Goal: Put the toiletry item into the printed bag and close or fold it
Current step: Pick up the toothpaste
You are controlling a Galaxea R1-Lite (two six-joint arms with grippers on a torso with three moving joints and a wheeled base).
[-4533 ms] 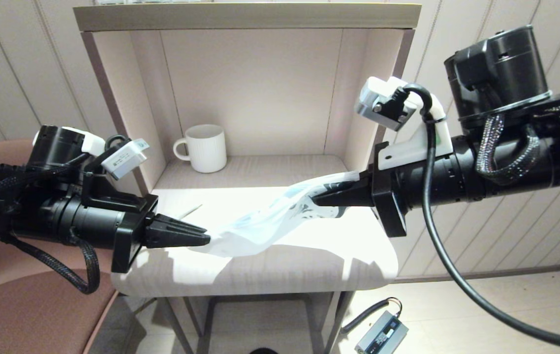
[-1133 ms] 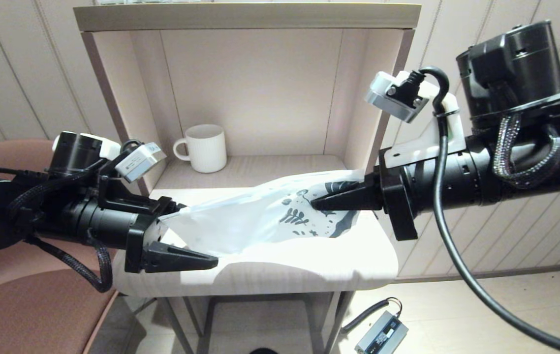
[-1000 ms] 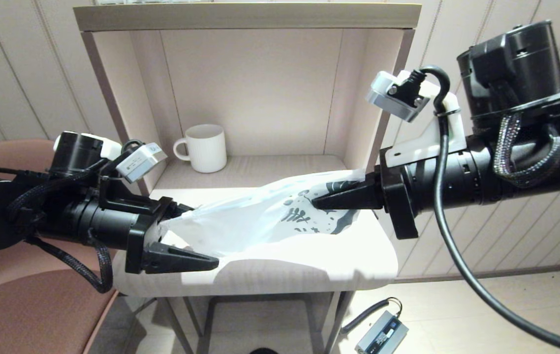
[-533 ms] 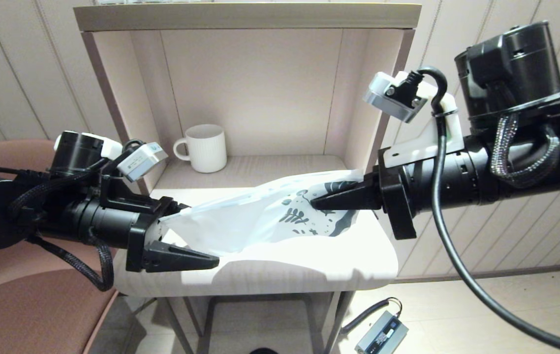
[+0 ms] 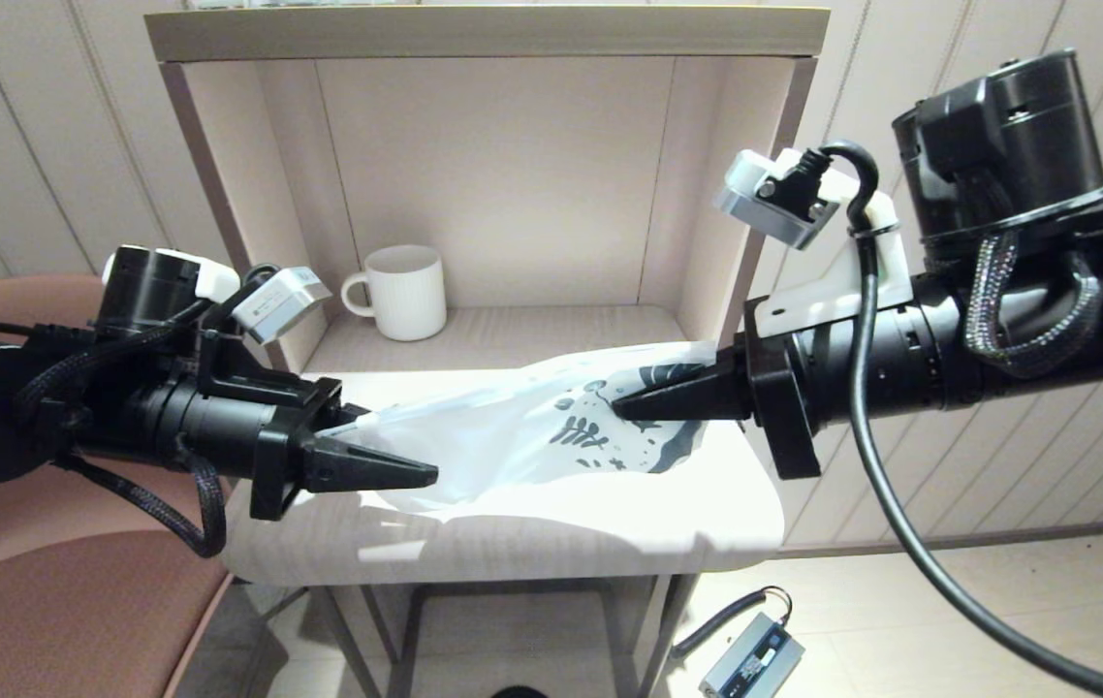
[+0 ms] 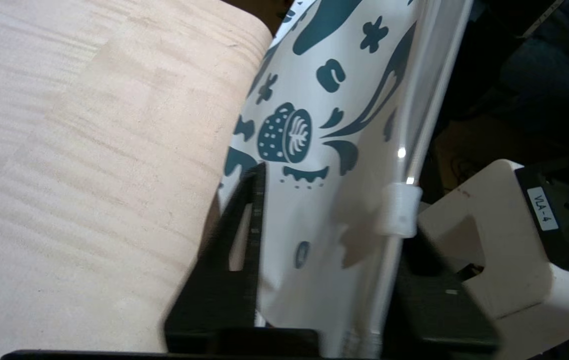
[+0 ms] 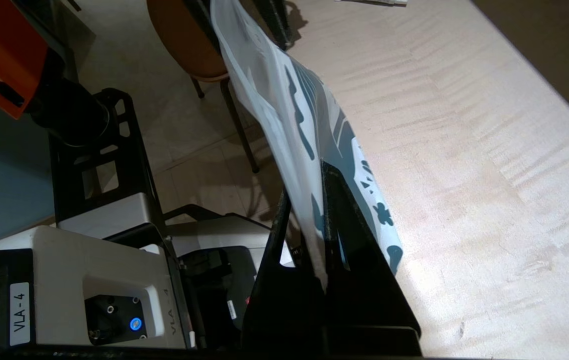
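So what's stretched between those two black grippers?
In the head view, the printed bag spans the gap: the right gripper pinches its leaf-printed end, and the left gripper is at the plain end.

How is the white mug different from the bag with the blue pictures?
The mug stands alone at the back of the shelf; the bag hangs in front, pinched at its printed end by the right gripper, with the left gripper at its other end. The mug is plain with ribs; the bag has dark blue prints. The mug is round with a handle; the bag is flat and thin. Both are mostly white.
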